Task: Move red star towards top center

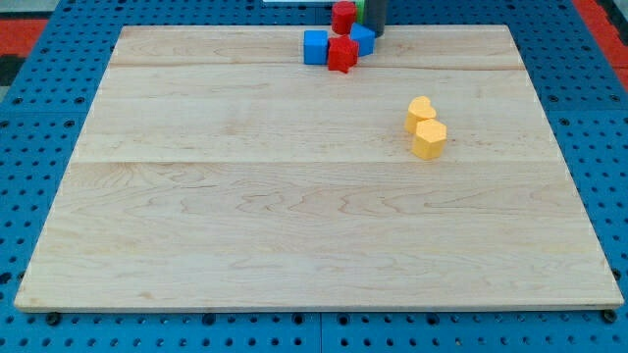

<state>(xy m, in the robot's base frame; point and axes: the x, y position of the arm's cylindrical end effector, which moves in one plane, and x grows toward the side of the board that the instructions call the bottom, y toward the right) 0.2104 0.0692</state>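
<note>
The red star [341,54] lies near the board's top edge, a little right of centre. It touches a blue cube [315,46] on its left and a second blue block [363,40] on its upper right. Another red block [342,17], shape unclear, sits just above them at the board's top edge. A sliver of a green block [359,9] shows beside it. My tip [376,32] is the lower end of the dark rod, at the view's top. It stands just right of the second blue block, up and to the right of the red star.
Two yellow blocks sit together right of centre: a heart-like one [420,111] and a hexagonal one [429,139] just below it. The wooden board [294,226] lies on a blue perforated surface [29,118].
</note>
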